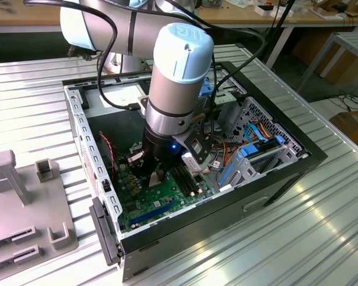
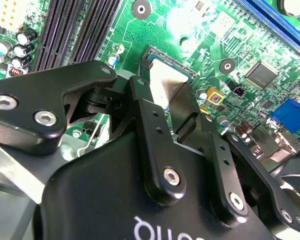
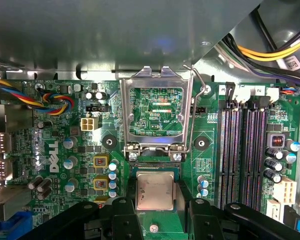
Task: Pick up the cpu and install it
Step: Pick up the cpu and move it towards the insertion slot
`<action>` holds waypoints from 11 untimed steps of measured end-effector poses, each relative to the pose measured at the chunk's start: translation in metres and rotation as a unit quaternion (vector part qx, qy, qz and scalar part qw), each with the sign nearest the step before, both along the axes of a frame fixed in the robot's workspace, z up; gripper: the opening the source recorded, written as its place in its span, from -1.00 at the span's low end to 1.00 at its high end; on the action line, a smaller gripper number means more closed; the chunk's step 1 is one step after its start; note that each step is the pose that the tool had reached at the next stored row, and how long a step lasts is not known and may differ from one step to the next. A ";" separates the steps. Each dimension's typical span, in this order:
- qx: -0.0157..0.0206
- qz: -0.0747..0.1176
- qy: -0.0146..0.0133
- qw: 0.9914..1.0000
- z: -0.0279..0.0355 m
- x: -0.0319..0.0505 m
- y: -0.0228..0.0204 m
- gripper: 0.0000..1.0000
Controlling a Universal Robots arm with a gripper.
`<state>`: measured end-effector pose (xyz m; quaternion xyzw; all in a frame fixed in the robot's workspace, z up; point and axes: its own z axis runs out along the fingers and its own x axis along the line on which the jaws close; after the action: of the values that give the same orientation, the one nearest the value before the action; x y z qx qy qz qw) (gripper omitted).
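The pincer (image 3: 155, 201) is closed down to the width of the cpu (image 3: 154, 192). In the second wrist view its black fingers (image 2: 149, 115) lie against two opposite edges of the chip. The cpu sits level between them, right over the socket frame (image 3: 155, 167). I cannot tell whether it is fully seated or just above it.

Just beyond the pincer's tips the metal load plate (image 3: 124, 110) stands swung open, with its wire lever (image 3: 199, 107) alongside. This leaves the socket uncovered. To one side of the pincer, near but apart, run the long black memory slots (image 3: 242, 150). On the other side small capacitors (image 3: 113, 175) crowd close to the finger. Farther off on that side is a bundle of coloured wires (image 3: 55, 100).

In the exterior view the arm (image 1: 173, 77) reaches down into the open computer case (image 1: 77, 137) on the ribbed bench (image 1: 286, 238). The case walls stand well apart from the pincer (image 1: 157, 176). The wrist hides the cpu there. In both wrist views the pincer's own body cuts off the near part of the green board (image 3: 200, 125).
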<state>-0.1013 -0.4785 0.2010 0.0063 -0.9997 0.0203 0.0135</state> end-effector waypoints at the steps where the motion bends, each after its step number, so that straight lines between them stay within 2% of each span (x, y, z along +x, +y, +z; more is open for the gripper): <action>1: 0.000 0.000 0.000 1.000 -0.0001 0.0000 0.0000 -0.17; 11: 0.000 0.000 0.000 1.000 -0.0004 0.0000 0.0001 -0.17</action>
<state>-0.1013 -0.4785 0.2006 0.0063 -0.9997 0.0201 0.0134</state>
